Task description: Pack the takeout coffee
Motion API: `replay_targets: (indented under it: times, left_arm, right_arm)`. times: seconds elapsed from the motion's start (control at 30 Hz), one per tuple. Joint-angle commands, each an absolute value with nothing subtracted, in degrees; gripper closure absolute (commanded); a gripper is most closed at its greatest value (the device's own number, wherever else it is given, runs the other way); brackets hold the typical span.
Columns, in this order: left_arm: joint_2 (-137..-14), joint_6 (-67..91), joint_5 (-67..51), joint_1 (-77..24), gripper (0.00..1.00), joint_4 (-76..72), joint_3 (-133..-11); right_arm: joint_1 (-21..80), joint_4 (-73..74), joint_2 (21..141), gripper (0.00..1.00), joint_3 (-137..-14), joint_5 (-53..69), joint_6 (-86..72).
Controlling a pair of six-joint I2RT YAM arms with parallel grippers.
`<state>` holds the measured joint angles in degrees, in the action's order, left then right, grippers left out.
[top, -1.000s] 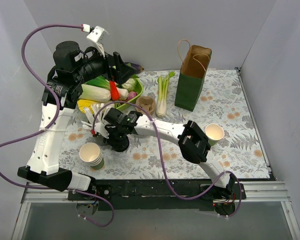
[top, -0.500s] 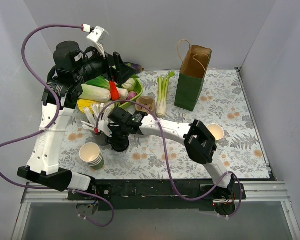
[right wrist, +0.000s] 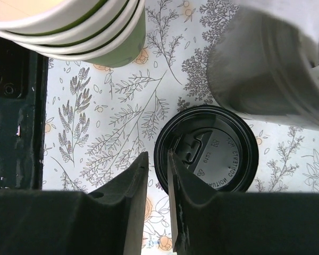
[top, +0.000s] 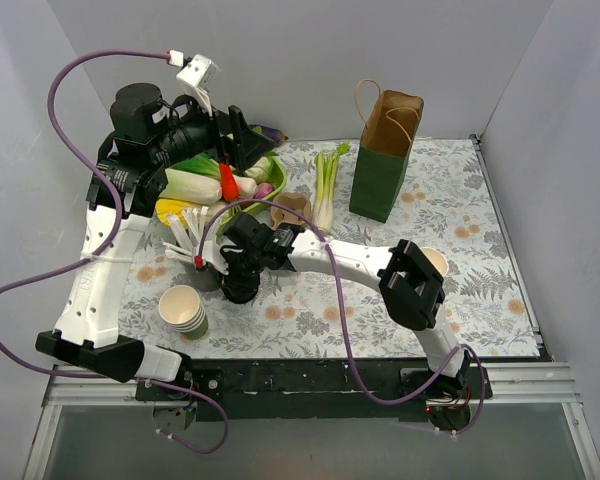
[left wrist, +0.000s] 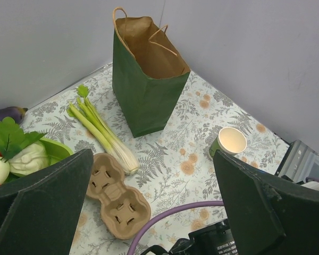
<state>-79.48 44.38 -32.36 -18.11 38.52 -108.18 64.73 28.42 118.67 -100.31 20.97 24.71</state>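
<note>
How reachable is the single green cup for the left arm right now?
Probably not: the cup sits at the far right, and the right arm stretches across the table between it and the raised left arm.

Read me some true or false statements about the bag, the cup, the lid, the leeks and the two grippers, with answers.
1. The bag stands upright with its mouth open. True.
2. The lid sits on the cup. False: the lid lies on the table beside the grey cup, and the cup stands uncovered elsewhere.
3. The left gripper is open and holds nothing. True.
4. The leeks lie inside the bag. False: they lie on the table beside it.
5. The right gripper has one finger on either side of the lid's rim. False: its fingers are nearly closed above the lid.
</note>
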Motion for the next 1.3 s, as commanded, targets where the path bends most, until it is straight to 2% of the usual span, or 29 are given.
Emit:
replay_targets:
  times: [0.0,0.5,0.73,1.07,1.27]
  left_arm:
    - [-78.8,44.0,-32.9,-17.9,0.02,38.2,-107.3]
    - [-77.9,43.9,-32.5,-17.9,0.02,38.2,-106.3]
    - [-78.0,43.9,-32.6,-17.9,0.02,38.1,-106.2]
    - [-78.6,43.9,-32.3,-17.9,0.02,38.0,-106.5]
    - [-78.6,43.8,-32.2,-17.9,0.02,38.1,-106.6]
  right_arm:
    - [64.7,28.9,120.7,0.72,-101.9,23.7,25.7]
    - [64.9,29.4,123.7,0.68,-103.4,21.5,23.9]
    - [64.9,30.1,124.3,0.79,-104.3,21.4,23.5]
    - [64.9,32.2,125.9,0.78,-106.2,21.1,23.2]
    - [64.9,32.2,125.4,0.90,-107.0,21.2,22.8]
